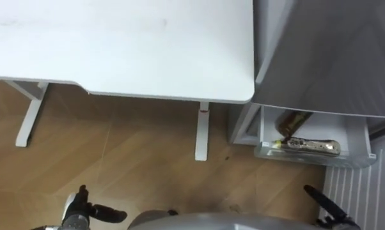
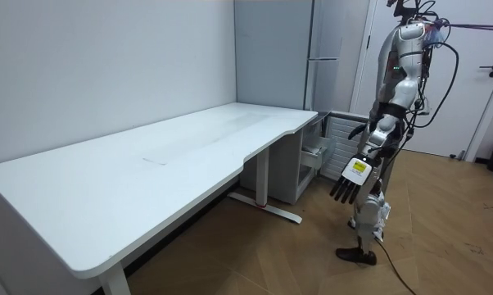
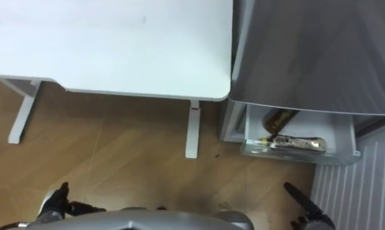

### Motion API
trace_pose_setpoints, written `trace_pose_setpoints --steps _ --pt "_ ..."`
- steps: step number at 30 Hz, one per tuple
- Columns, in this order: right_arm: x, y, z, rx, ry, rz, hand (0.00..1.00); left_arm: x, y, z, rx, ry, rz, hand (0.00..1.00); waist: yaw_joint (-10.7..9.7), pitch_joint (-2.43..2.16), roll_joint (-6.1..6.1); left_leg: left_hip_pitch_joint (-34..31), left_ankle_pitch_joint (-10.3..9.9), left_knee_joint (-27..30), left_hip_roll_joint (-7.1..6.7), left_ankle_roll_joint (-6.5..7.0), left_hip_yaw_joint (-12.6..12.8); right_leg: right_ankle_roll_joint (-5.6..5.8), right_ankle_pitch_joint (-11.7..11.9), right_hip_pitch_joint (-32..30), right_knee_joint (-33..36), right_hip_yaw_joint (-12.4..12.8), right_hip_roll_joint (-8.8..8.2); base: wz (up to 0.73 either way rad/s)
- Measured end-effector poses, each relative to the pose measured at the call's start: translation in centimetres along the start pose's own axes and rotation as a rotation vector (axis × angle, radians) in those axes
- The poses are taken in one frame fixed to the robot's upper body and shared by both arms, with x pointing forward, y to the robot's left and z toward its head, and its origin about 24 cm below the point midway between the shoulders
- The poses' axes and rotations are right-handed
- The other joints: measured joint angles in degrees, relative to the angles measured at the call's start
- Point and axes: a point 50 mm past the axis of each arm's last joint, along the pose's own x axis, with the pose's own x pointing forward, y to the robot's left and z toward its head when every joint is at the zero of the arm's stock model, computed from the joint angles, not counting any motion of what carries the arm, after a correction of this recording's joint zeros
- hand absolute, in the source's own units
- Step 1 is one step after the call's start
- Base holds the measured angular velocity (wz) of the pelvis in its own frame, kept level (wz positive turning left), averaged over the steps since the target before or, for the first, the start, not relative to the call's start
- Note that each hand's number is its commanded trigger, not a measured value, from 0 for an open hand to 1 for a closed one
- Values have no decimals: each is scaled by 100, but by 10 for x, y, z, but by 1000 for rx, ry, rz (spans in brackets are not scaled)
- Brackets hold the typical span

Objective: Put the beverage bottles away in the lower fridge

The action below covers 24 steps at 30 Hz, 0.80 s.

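The two eye views look steeply down from the robot's head on the edge of the table, the floor and the open fridge drawer, which the room view, well off past the table's other end, sees beside the standing robot.

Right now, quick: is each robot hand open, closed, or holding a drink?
Left robot hand: open, fingers relaxed, holding nothing.
Right robot hand: open, fingers straight, holding nothing.
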Motion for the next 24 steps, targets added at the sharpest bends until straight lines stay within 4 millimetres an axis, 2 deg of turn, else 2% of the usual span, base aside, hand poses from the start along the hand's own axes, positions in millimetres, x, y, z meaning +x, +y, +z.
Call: trace_pose_setpoints --steps 3,5,10,14,17,20,21,23,24 --pt "-1 -3 -6 -85 15 15 0 0 -2 1 10 -3 -4 0 -7 3 -7 103 -45 -2 0 7 66 13 -7 81 -31 62 -3 -12" --pt "-1 -6 -14 -154 31 14 0 -1 -4 0 18 -2 -8 0 -3 -14 -20 192 -79 -9 -1 2 84 27 -16 171 -73 131 0 -9" --pt "-2 -5 -25 -242 60 23 0 -1 -12 1 15 -6 -27 0 2 -23 -16 263 -109 -11 7 6 162 34 -21 195 -66 193 1 -10" --pt "-2 -1 -29 -301 71 33 0 -3 -16 -2 12 4 -36 0 61 -25 -18 370 -195 47 80 -32 293 25 -19 228 -37 361 58 -24" --pt "-2 4 -31 -342 77 44 0 -3 -18 -2 9 3 -39 0 66 -10 -32 410 -269 134 156 -67 394 3 -14 233 -12 473 108 -18" --pt "-2 5 -31 -352 79 39 0 -3 -22 -1 4 3 -50 0 19 16 -27 414 -308 180 166 -73 401 -18 -43 234 16 494 111 -6" --pt "-2 4 -32 -345 81 33 0 -4 -23 0 2 3 -53 0 19 13 -21 412 -309 180 166 -72 401 -16 -45 229 12 503 111 -5" --pt "-2 4 -32 -335 81 16 0 -4 -25 -1 1 7 -57 0 -6 -23 -1 414 -308 179 160 -72 379 -15 -47 240 8 499 111 0" --pt "-2 2 -32 -321 82 1 0 -4 -25 -3 1 11 -57 0 -40 -21 -1 426 -308 177 157 -72 370 -15 -47 252 4 493 111 4"
